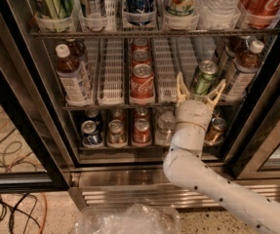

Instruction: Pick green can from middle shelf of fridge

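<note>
The green can stands at the front of the middle shelf, right of centre, with a silver top and pull tab. My gripper is at the shelf's front edge with its two pale fingers spread open, one on each side of the can's lower part. The fingers are not closed on the can. My white arm rises from the lower right. The fridge stands open in front of me.
Red cola cans fill the centre lane. Brown white-capped bottles stand at left and right. Tall cans in clear cups sit above, small cans below. A clear plastic bag and cables lie on the floor.
</note>
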Motion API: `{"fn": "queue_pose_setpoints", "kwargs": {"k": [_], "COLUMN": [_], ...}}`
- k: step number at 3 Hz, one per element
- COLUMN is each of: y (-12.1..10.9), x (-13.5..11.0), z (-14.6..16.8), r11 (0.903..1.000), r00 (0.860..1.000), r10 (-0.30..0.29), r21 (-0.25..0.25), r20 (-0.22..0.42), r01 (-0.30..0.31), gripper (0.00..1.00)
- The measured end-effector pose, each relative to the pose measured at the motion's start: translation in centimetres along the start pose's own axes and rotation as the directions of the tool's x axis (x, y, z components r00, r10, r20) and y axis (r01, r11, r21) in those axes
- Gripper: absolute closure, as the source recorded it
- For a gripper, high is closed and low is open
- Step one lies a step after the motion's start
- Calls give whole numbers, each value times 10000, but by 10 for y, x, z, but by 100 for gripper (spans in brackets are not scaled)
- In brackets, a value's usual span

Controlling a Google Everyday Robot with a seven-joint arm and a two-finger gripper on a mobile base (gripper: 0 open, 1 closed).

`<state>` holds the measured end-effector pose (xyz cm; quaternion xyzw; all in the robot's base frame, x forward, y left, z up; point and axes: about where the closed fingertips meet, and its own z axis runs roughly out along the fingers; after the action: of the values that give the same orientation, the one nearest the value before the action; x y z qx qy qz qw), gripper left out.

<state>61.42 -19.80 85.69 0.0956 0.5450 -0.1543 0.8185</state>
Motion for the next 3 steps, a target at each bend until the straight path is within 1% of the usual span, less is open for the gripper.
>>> {"fn": "queue_pose_setpoints", "kwargs": {"k": [1,2,3], "y": [-1,-5,-9], "x": [-1,2,5], "z": [10,17,22], "r11": [9997,9983,9963], "r00": [9998,9997,9997], "r10": [61,21,-39], "r21": [236,585,859], "r20": [209,236,252], "r01": [-66,-35,18], "gripper": [25,35,31]}}
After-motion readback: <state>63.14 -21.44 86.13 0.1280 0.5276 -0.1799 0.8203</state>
